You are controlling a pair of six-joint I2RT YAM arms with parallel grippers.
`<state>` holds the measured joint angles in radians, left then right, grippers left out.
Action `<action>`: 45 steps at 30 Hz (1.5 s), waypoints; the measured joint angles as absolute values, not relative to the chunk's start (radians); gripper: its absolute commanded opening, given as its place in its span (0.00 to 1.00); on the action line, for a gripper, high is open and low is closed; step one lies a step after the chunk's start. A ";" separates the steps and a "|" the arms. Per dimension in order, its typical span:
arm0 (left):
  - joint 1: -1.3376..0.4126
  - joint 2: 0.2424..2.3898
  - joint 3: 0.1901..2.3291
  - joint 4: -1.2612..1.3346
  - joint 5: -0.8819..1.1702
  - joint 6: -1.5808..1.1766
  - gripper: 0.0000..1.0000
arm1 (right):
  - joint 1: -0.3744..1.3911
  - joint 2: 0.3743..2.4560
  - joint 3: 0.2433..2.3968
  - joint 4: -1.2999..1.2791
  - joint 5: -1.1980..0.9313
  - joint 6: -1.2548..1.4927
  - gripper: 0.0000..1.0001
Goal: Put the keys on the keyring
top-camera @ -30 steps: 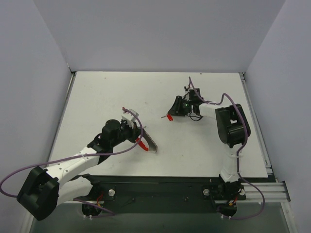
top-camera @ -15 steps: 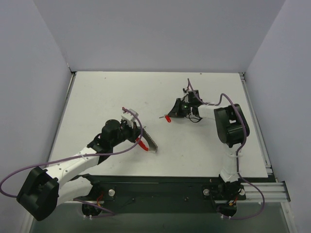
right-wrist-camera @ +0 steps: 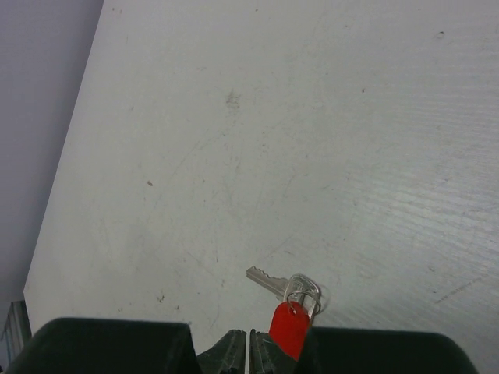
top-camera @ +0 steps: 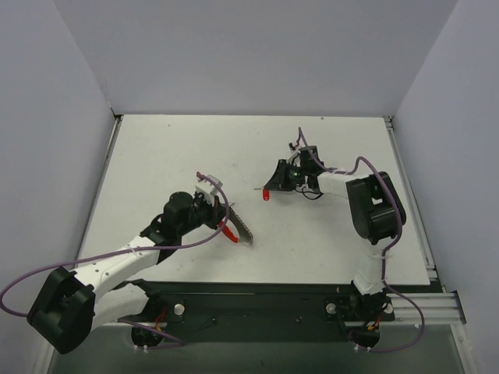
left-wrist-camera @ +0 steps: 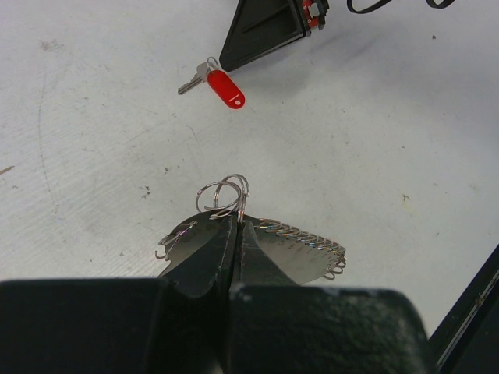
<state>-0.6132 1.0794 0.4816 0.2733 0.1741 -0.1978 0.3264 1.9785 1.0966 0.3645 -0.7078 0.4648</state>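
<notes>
White table [top-camera: 156, 156]: right gripper [right-wrist-camera: 248, 339] is easing open at the key [right-wrist-camera: 290, 323], having drawn it toward the keyring [left-wrist-camera: 224, 193] pinched in the left gripper [left-wrist-camera: 236, 222]; threading comes next.

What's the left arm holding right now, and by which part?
The keyring, pinched in the left gripper's shut jaws midway along its toothed grey stretch.

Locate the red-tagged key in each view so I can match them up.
Top external: key mid-table, at the tip of the right jaws.
Left wrist: key top, left of centre, under the black wedge of those jaws.
Right wrist: key bottom centre, at the jaws.
Shared landmark: the right jaws, meeting the red tag in every view.
</notes>
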 measured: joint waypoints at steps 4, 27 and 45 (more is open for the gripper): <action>-0.613 1.083 0.482 0.273 0.179 -0.197 0.00 | 0.327 1.971 1.097 0.379 -0.719 0.457 0.32; -0.612 1.096 0.482 0.272 0.181 -0.176 0.00 | 0.330 2.007 1.142 0.388 -0.640 0.418 0.65; -0.611 1.096 0.482 0.273 0.187 -0.176 0.00 | 0.393 2.060 1.240 0.267 -0.572 0.376 0.29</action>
<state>-0.6113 1.0958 0.4820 0.2729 0.1875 -0.1757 0.3927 2.0598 1.2396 0.2672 -0.5716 0.3763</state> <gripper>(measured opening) 0.023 0.347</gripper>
